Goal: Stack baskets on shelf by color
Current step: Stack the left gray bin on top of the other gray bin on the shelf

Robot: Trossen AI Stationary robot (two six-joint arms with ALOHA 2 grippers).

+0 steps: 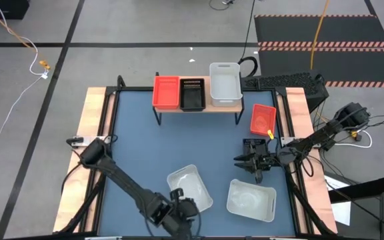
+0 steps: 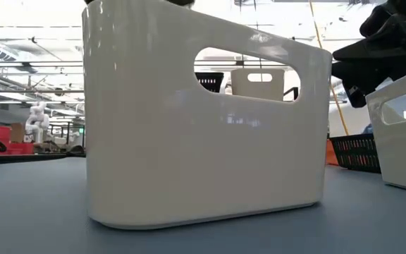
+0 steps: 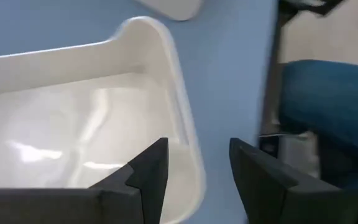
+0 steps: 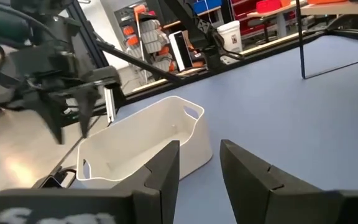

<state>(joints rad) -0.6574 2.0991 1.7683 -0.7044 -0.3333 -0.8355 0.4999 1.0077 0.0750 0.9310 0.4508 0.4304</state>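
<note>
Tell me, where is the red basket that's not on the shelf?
In the high view, the red basket lies on the table's right side, beside the shelf and behind the right hand.

Four views. High view: overhead, facing straight down, far enough to take in the whole blue-topped table (image 1: pixel 179 143), the shelf (image 1: pixel 199 107) at its far edge and surrounding floor. Low view: at tabletop height, facing level across the table into the room, very close to a white basket (image 2: pixel 189 134) that fills most of the frame. Left wrist view: close, angled down past the left gripper (image 3: pixel 197 171) onto a white basket's rim (image 3: pixel 173 68). Right wrist view: low, looking across the table past the right gripper (image 4: pixel 201 158). Shared: the white basket (image 1: pixel 189 188) near the left arm shows in the high, low and right wrist (image 4: pixel 148 146) views.
</note>
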